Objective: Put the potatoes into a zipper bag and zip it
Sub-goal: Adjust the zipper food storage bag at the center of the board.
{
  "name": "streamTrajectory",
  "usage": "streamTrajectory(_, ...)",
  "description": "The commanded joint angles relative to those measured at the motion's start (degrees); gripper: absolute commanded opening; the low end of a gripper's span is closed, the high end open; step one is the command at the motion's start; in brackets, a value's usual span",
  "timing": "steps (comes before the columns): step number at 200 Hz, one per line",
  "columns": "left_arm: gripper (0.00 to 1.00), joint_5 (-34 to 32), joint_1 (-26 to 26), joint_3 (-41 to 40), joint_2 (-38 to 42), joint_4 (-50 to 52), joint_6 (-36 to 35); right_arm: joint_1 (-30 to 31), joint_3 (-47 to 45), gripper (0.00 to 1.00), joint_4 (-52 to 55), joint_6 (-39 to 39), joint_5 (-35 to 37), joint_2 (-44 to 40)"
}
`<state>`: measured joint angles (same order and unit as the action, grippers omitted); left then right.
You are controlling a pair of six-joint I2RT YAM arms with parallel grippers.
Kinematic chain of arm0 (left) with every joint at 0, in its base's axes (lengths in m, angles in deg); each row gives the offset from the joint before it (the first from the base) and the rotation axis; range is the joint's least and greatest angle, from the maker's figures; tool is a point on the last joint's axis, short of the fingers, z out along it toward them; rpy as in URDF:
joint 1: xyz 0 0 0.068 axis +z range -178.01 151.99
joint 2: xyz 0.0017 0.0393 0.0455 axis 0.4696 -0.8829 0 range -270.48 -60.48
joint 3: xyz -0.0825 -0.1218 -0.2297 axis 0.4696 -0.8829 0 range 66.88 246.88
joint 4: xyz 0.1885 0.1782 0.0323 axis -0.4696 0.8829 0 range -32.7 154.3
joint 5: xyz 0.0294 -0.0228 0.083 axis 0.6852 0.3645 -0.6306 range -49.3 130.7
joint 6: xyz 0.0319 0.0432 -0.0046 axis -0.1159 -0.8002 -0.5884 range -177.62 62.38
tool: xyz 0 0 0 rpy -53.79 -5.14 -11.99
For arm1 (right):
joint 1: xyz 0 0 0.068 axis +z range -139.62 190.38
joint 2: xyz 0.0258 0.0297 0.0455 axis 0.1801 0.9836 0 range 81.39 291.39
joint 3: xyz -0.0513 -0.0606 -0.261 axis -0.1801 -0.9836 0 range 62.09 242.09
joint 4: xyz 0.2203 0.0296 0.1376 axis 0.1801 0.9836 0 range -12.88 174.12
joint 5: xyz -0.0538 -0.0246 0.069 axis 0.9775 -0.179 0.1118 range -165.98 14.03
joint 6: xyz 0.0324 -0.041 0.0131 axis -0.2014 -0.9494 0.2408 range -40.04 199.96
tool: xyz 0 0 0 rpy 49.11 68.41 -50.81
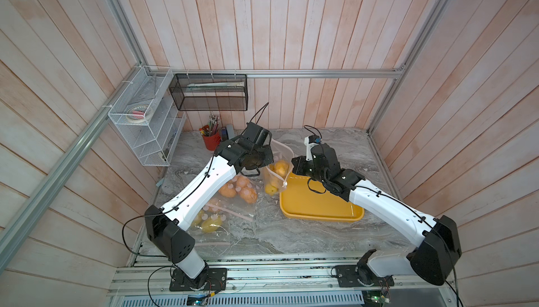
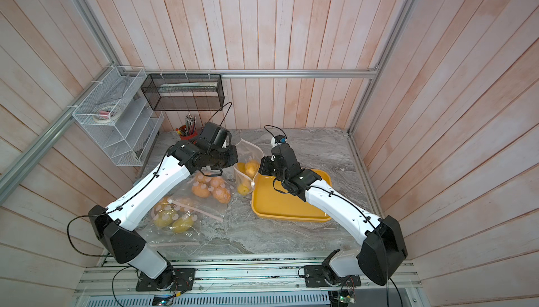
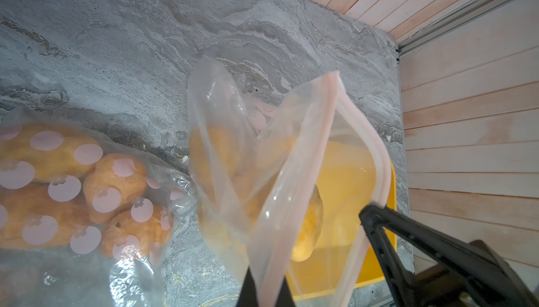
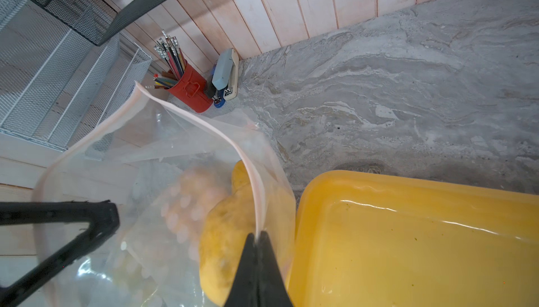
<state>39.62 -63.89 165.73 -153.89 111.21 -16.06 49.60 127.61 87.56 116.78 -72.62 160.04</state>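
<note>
A clear zipper bag [image 1: 279, 156] with a pink zip strip [image 3: 309, 151] stands between the arms, beside the tray. Yellow potatoes [image 1: 280, 167] sit inside it, and they show in both wrist views [image 3: 309, 226] [image 4: 227, 232]. My left gripper [image 3: 267, 280] is shut on one end of the bag's top edge. My right gripper [image 4: 258, 236] is shut on the zip strip at the other end. The top edge arches up between the two grips. Two dotted bags under my left arm hold tan-orange potatoes [image 1: 239, 189] and greenish-yellow potatoes [image 1: 210, 222].
The yellow tray [image 1: 320, 206] lies under my right wrist with nothing in it. A red pencil cup [image 1: 211, 141] and a stapler [image 4: 226, 73] stand at the back wall. A white wire rack [image 1: 145, 122] and a black mesh basket [image 1: 210, 92] hang at the back left.
</note>
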Motion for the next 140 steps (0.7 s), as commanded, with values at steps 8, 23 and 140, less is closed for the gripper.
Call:
streamTrajectory(8, 0.00, 1.3, 0.6, -1.3, 1.8, -2.1, -0.6, -0.1, 2.5, 0.00, 3.1, -1.8, 0.4, -2.7)
streamTrajectory(23, 0.00, 1.4, 0.7, -1.7, 2.0, -2.6, -0.6, -0.1, 4.2, 0.00, 5.9, -2.8, -0.5, -2.4)
streamTrajectory(140, 0.00, 3.7, 3.4, -4.7, 0.0, -6.1, -0.7, 2.4, 13.4, 0.00, 7.6, -8.4, -8.0, 7.7)
